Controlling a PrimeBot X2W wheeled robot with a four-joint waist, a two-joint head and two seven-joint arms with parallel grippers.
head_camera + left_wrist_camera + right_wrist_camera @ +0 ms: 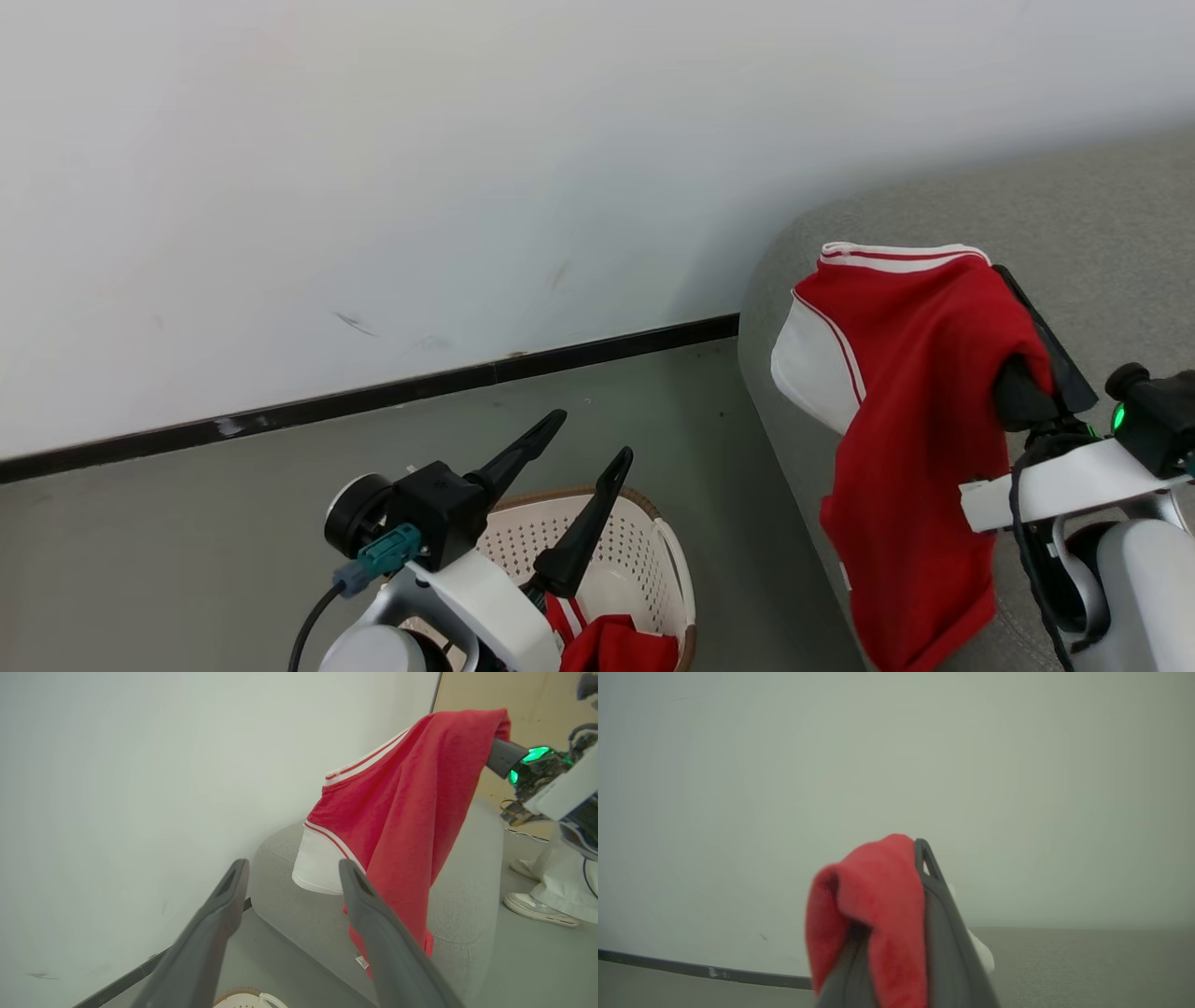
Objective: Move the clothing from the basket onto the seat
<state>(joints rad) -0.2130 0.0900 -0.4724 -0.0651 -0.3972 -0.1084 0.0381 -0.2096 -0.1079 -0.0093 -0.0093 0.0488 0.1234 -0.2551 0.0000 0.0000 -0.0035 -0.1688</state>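
A red garment with white trim (915, 439) hangs from my right gripper (1022, 317), draped over its fingers above the grey seat's (1102, 224) rounded left end; the jaws are shut on the cloth. The same garment (402, 807) shows in the left wrist view, and its red fabric (873, 914) wraps one finger in the right wrist view. My left gripper (593, 434) stands open and empty above the cream basket (644, 551), its fingers (219, 933) spread wide. More red clothing (616, 644) lies in the basket.
A white wall with a dark baseboard (373, 397) runs behind the basket. Grey floor (187, 551) lies left of the basket. A person's shoes (537, 905) stand on the floor beyond the seat.
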